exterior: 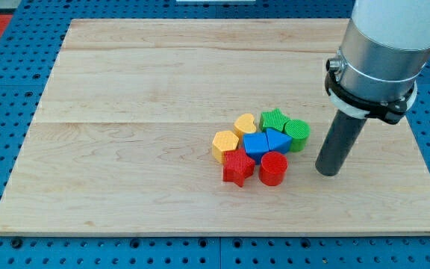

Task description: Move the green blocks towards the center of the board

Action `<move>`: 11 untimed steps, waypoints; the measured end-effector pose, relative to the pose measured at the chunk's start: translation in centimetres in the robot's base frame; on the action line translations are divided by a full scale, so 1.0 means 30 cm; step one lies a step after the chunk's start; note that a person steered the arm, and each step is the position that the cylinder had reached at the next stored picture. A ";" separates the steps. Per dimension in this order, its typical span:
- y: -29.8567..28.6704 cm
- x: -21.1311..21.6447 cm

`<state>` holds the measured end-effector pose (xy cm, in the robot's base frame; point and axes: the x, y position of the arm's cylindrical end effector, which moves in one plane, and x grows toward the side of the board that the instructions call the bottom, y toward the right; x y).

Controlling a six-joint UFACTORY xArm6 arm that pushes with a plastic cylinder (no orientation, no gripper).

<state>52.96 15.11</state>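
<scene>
Two green blocks sit in a tight cluster right of the board's middle: a green star (274,119) and a green cylinder (298,134) at the cluster's right end. My tip (329,171) rests on the board just right of and below the green cylinder, a short gap away, not touching any block. The dark rod rises from it to the grey arm (383,52) at the view's top right.
The cluster also holds a yellow heart (245,123), a yellow hexagon (225,144), a blue cube (256,144), a blue triangle (277,140), a red star (238,167) and a red cylinder (273,168). The wooden board (140,112) lies on a blue pegboard.
</scene>
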 end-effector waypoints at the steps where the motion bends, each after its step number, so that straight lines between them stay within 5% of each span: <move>1: -0.007 0.000; 7: -0.045 -0.155; 11: -0.282 -0.325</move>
